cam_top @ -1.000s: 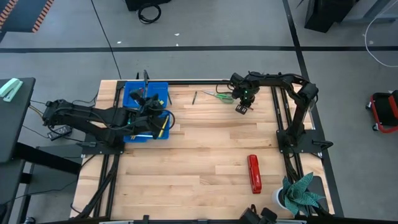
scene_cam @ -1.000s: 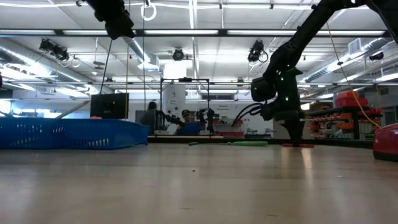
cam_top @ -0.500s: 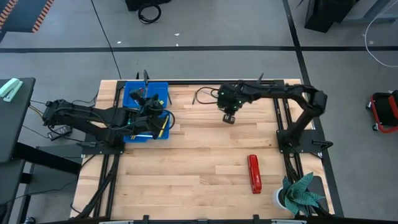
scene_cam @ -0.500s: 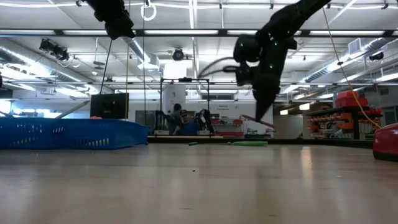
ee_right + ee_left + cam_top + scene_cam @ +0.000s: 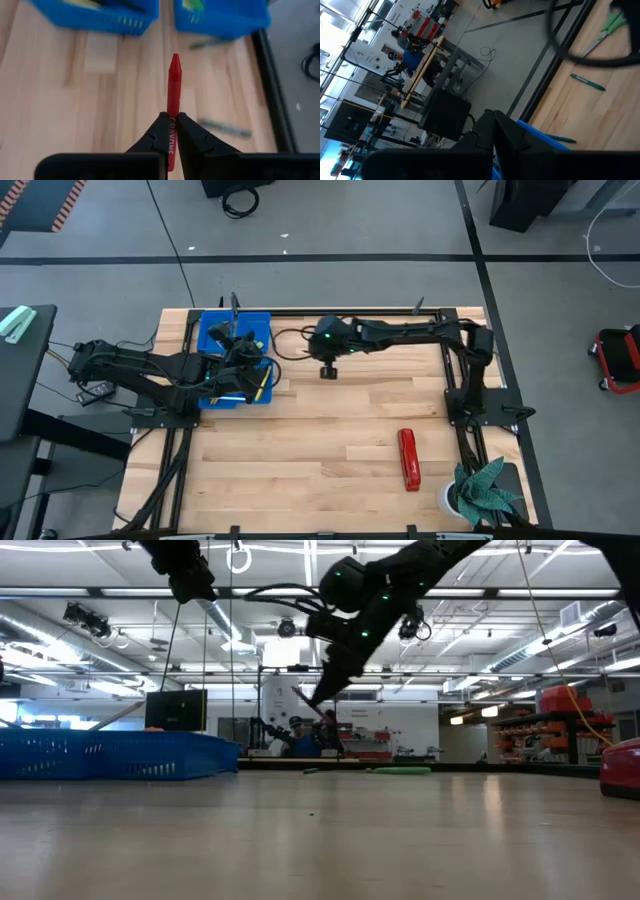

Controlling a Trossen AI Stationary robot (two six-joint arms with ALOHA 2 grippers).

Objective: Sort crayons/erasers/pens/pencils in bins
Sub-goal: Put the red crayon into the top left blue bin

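A red crayon [image 5: 173, 85] is lifted over the table, with my right gripper [image 5: 171, 118] shut on it. In the high view that gripper [image 5: 327, 371] hangs just right of the blue bins [image 5: 237, 360], at the table's far side. The bins [image 5: 95, 12] hold yellow and dark sticks. My left gripper [image 5: 250, 368] hovers above the bins, shut, and its wrist view shows nothing between its fingers [image 5: 493, 125]. A dark green stick [image 5: 587, 82] lies flat on the wood near the bins. My right gripper pinches the crayon's labelled lower part [image 5: 170, 126] between its two fingers. The crayon lies along the fingers, its pointed tip [image 5: 174, 59] sticking out past them toward the bins. The fingers slant down from the table's right side. The crayon is clear of the table.
Green-handled scissors [image 5: 615, 22] lie at the far edge, right of the bins. A long red stapler [image 5: 408, 458] sits near the front right, with a potted plant [image 5: 480, 490] at the front right corner. Another thin stick [image 5: 225, 127] lies on the wood below the right gripper.
My right gripper has swung from the far right of the table toward the left, toward the bins, rising and rolling as it went. It has tipped from pointing down to slanting, and it has stayed shut on the crayon, which it has lifted clear of the table.
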